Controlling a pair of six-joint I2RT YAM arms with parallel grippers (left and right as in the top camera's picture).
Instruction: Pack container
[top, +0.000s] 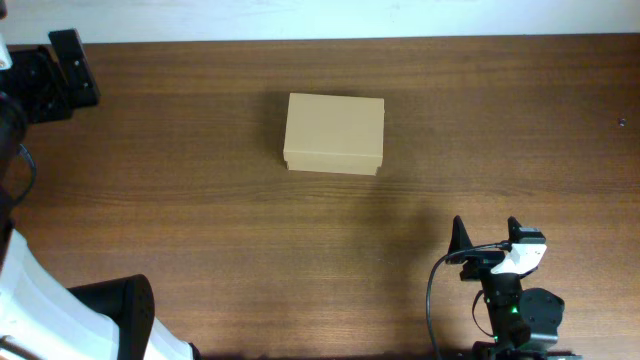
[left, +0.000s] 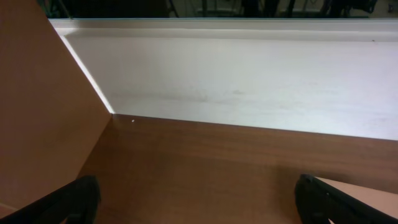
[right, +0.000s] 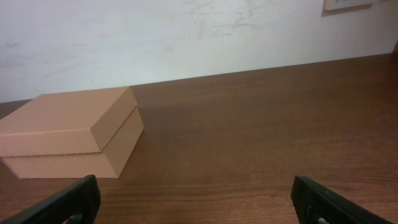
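The container (top: 334, 133) is a plain tan cardboard box with its flap lid down, sitting a little behind the table's middle. In the right wrist view the container (right: 68, 134) lies ahead and to the left. My right gripper (top: 486, 232) stands open near the front right of the table, well short of the box, with nothing between its fingers (right: 78, 199). The left gripper (left: 199, 202) is open and empty too, looking over bare wood toward the table's back edge. Its arm (top: 45, 80) is at the far left back corner.
A white wall (left: 249, 81) rises behind the table's back edge. A tan panel (left: 37, 112) stands close on the left in the left wrist view. The dark wooden tabletop (top: 200, 230) stretches between both arms and the box.
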